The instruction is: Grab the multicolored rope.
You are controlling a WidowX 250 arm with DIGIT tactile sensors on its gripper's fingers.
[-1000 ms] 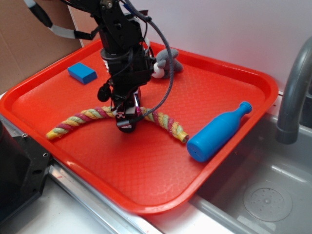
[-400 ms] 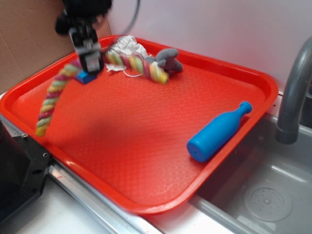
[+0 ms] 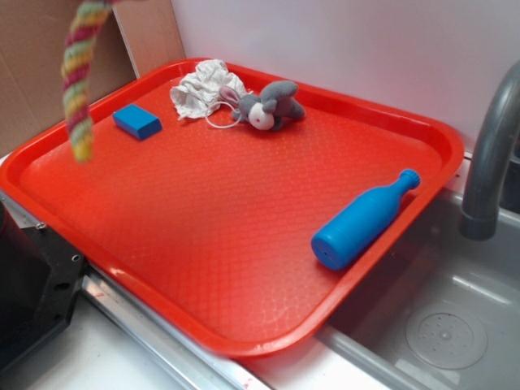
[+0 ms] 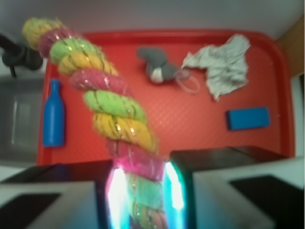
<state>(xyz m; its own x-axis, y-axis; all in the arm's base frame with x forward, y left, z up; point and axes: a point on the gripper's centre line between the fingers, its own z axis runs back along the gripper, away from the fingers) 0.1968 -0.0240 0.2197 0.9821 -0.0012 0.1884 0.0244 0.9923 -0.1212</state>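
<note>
My gripper [image 4: 141, 191] is clamped on the rope [image 4: 102, 102], which hangs high off the tray [image 3: 244, 236] toward ten o'clock, so I should keep squeezing firmly and avoid swinging the loose end.

multicolored rope [image 3: 77, 81] cut off above, fingers [image 4: 116, 193] out of frame

The multicolored rope [image 3: 77, 81], thick twisted yellow, pink and pale green strands, hangs in the air, its end dangling near the frame's left edge, apparently slightly blurred.
</note>
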